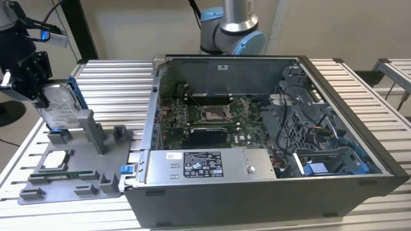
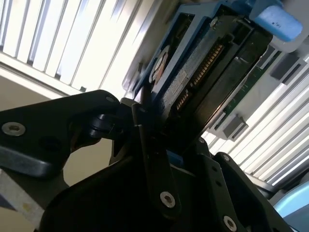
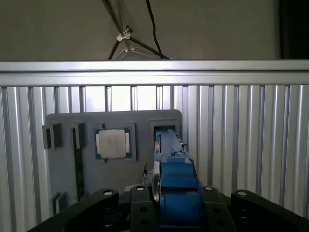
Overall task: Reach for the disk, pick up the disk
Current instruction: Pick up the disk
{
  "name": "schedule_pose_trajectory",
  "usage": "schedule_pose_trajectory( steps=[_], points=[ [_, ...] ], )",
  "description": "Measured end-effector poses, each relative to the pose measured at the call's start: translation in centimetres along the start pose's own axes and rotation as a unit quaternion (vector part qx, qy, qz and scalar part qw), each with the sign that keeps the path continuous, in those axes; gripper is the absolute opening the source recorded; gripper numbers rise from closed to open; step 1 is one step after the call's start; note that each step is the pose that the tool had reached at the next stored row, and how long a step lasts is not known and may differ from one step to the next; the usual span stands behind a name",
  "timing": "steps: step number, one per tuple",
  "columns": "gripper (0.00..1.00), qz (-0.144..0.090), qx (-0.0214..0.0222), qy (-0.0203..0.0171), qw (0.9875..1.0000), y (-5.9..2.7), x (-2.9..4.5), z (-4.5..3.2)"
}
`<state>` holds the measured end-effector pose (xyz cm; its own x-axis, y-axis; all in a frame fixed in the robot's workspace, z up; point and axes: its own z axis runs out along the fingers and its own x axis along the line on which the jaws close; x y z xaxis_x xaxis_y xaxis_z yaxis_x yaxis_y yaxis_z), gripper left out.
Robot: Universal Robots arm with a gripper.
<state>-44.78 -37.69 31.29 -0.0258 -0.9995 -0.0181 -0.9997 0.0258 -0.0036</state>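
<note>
Slatted table [image 1: 359,91], grey fixture [image 1: 70,185]: hand [image 1: 40,98] grips disk [image 1: 59,108] beside tall post [image 1: 93,130]

In the exterior view, the disk [image 1: 61,108] stands on edge at the far left corner of the grey fixture tray [image 1: 70,187]. The way above it is open, apart from the gripper [image 1: 46,96] set over its top edge. Just beside the disk on the exterior view's right rises a tall grey post [image 1: 86,122], with a shorter post [image 1: 120,133] near it, so that side is tight. Further right the open computer case [image 1: 257,202] walls off the tray, while the ribbed table [image 1: 115,77] behind the posts, between disk and case, lies open.
</note>
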Motion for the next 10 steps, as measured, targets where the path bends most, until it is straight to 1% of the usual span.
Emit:
schedule_pose_trajectory(
  steps=[10],
  points=[
    [0.0, 0.0, 0.0, 0.0, 1.0, 0.0, -0.03, -1.46]
  ],
)
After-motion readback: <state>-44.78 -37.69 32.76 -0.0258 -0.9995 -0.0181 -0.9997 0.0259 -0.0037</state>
